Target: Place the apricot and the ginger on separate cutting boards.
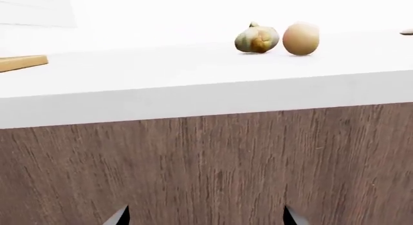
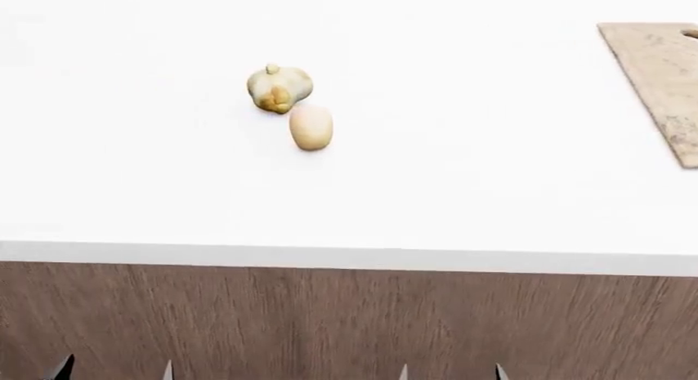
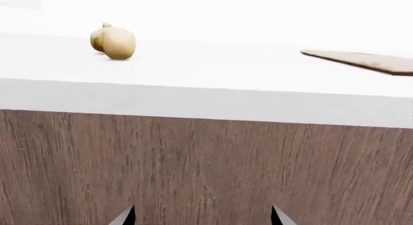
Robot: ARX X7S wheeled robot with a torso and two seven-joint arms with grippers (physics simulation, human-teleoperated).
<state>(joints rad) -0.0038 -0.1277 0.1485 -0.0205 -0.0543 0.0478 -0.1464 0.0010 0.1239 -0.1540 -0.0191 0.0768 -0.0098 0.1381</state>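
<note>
Both arms hang low before the wood-grain front of the counter (image 2: pixel 349 323), with only dark fingertips showing at the head view's lower edge: the left pincer (image 2: pixel 114 370) and right pincer (image 2: pixel 450 372) each stand spread apart and empty, below the counter's white top. Farther back on that top, the apricot (image 2: pixel 310 127) rests just beside, perhaps touching, the knobby ginger (image 2: pixel 279 87), left of centre. Well apart to the right lies one cutting board (image 2: pixel 661 78), cut off by the frame; a tan edge (image 1: pixel 22 63) in the left wrist view may be a second board, but too little shows to tell. Nothing is yet grasped, so the opening reach seems in hand; the next move likely calls for lifting a pincer above the counter's edge and separating the close pair cleanly.
</note>
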